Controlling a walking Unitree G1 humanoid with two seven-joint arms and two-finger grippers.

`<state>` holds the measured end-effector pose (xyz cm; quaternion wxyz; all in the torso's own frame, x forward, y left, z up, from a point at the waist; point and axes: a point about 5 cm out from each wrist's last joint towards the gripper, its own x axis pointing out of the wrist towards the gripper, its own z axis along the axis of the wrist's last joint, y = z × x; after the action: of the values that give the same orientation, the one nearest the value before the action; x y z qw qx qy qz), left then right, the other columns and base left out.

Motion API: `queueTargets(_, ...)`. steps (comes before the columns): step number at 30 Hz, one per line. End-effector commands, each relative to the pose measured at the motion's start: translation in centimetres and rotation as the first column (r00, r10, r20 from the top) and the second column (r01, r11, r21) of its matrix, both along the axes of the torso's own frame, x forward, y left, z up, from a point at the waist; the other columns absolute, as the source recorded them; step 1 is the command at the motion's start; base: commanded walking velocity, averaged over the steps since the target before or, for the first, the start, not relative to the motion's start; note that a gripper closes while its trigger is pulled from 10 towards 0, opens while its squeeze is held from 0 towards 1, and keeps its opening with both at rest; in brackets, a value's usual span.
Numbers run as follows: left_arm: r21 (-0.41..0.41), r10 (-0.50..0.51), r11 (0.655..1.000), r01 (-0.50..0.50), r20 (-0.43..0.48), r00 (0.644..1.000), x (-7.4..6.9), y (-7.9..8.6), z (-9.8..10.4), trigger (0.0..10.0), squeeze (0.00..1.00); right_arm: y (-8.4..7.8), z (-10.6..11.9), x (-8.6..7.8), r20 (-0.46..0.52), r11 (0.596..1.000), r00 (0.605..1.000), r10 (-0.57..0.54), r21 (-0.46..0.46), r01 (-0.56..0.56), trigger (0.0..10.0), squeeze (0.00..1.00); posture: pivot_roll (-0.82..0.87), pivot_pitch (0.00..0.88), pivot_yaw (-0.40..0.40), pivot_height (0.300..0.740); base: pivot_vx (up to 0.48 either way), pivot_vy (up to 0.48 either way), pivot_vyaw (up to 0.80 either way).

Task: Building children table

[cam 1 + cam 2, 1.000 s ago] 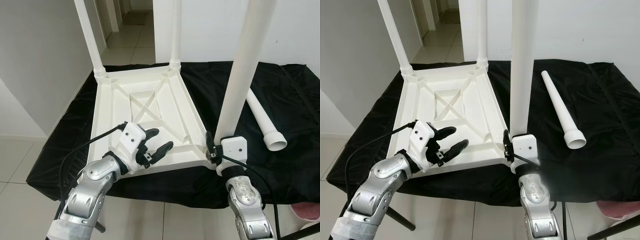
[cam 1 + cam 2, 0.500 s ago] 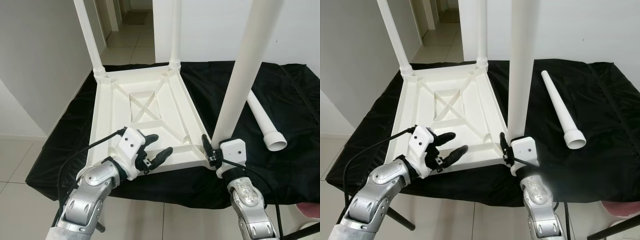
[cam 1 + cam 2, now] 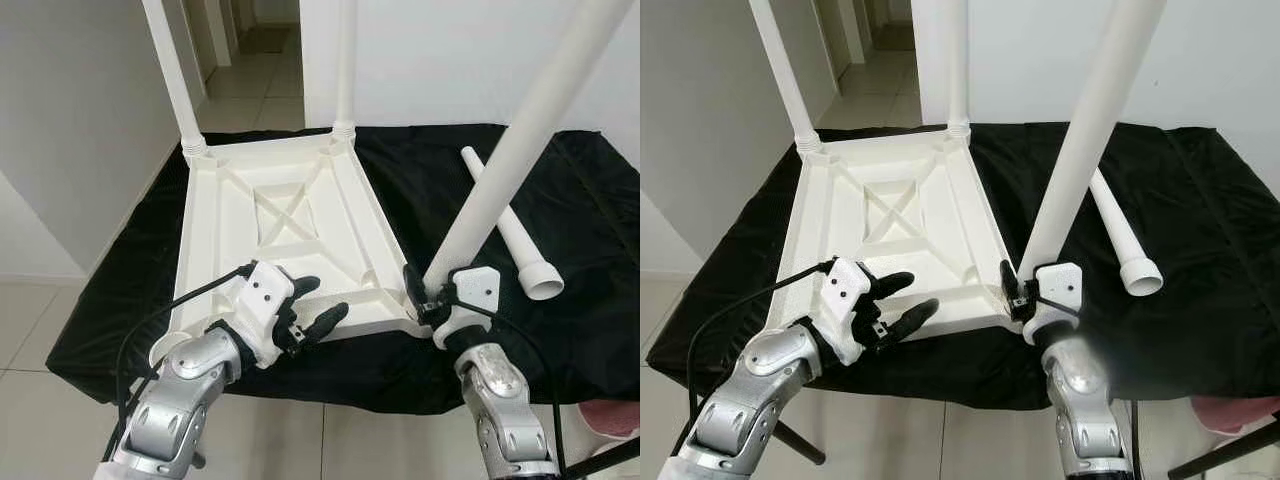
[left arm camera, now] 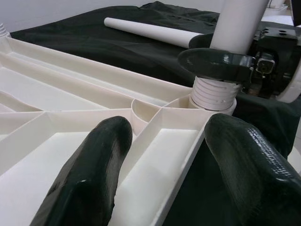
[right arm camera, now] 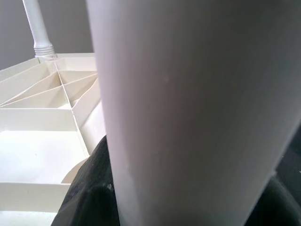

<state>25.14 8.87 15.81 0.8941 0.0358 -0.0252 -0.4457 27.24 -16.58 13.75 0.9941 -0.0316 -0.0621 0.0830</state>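
- A bench (image 3: pixel 120 290) draped in black cloth carries the upturned white table top (image 3: pixel 285 235), ribbed underside facing up, lying over the bench's left half and reaching its near edge.
- Two white legs (image 3: pixel 172 75) stand upright in the top's two far corners, already seated.
- A third leg (image 3: pixel 520 150) leans steeply to the right, its threaded foot sitting at the socket (image 4: pixel 211 96) in the top's near right corner. We judge it is not yet straight, so we should bring it upright before turning, or the thread may cross.
- A fourth leg (image 3: pixel 510 230) lies loose on the cloth towards the bench's right edge, well apart from the top.
- Our right gripper (image 3: pixel 428 300) pinches the leaning leg just above its thread, fingers wrapped around it.
- Our left gripper (image 3: pixel 310 312) rests at the top's near edge, fingers (image 4: pixel 94 160) spread apart and holding nothing. We think pressing it down on the rim would stop the top sliding while the leg is twisted home.
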Motion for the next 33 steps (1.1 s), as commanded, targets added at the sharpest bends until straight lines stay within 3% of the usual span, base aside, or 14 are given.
queueTargets(1, 0.007, 0.028, 1.000, -0.028, -0.002, 1.000, -0.1, 0.1, 0.0, 10.0, 0.00, 0.0, -2.3, -0.1, -0.127, 1.000, 0.992, -0.001, 0.003, 0.001, 10.0, 0.00, -0.04, 0.036, 0.060, 0.740, 0.000, 0.000, 0.00)
queueTargets(11, 0.005, 0.037, 0.999, -0.037, -0.006, 0.999, -0.3, 0.1, 0.0, 10.0, 0.00, 0.2, -2.0, 0.3, -0.194, 0.995, 0.978, 0.081, -0.039, -0.090, 10.0, 0.00, -0.04, 0.043, 0.053, 0.740, 0.000, 0.000, 0.00)
queueTargets(16, 0.005, 0.043, 0.999, -0.043, -0.007, 0.999, -0.3, 0.2, 0.0, 10.0, 0.00, -0.4, -2.0, 0.8, -0.271, 0.996, 0.959, 0.087, 0.045, -0.078, 10.0, 0.00, -0.04, 0.045, 0.053, 0.740, 0.000, 0.000, 0.00)
queueTargets(22, 0.006, 0.043, 0.999, -0.043, -0.005, 0.999, -0.3, 0.2, 0.1, 10.0, 0.00, -0.8, -1.8, 1.0, -0.274, 0.996, 0.957, 0.091, 0.019, -0.089, 10.0, 0.00, -0.04, 0.047, 0.053, 0.740, 0.000, 0.000, 0.00)
queueTargets(25, 0.004, 0.044, 0.999, -0.044, -0.007, 0.999, -0.3, 0.2, 0.1, 10.0, 0.00, -0.5, -1.7, 0.6, -0.222, 0.980, 0.966, 0.129, -0.123, -0.159, 10.0, 0.00, -0.04, 0.049, 0.053, 0.740, 0.000, 0.000, 0.00)
queueTargets(29, 0.005, 0.045, 0.999, -0.045, -0.007, 0.999, -0.3, 0.2, 0.1, 10.0, 0.00, -0.1, -1.6, 0.2, -0.198, 0.967, 0.967, 0.161, -0.166, -0.195, 10.0, 0.00, -0.04, 0.050, 0.055, 0.740, 0.000, 0.000, 0.00)
queueTargets(30, 0.004, 0.045, 0.999, -0.045, -0.007, 0.999, -0.3, 0.2, 0.1, 10.0, 0.00, 0.4, -1.6, -0.2, -0.170, 0.945, 0.965, 0.200, -0.226, -0.236, 10.0, 0.00, -0.04, 0.049, 0.056, 0.740, 0.000, 0.000, 0.00)
queueTargets(33, 0.004, 0.045, 0.999, -0.045, -0.006, 0.999, -0.3, 0.2, 0.1, 10.0, 0.00, 0.7, -1.7, -0.4, -0.164, 0.937, 0.961, 0.222, -0.237, -0.257, 10.0, 0.00, -0.04, 0.049, 0.056, 0.740, 0.000, 0.000, 0.00)
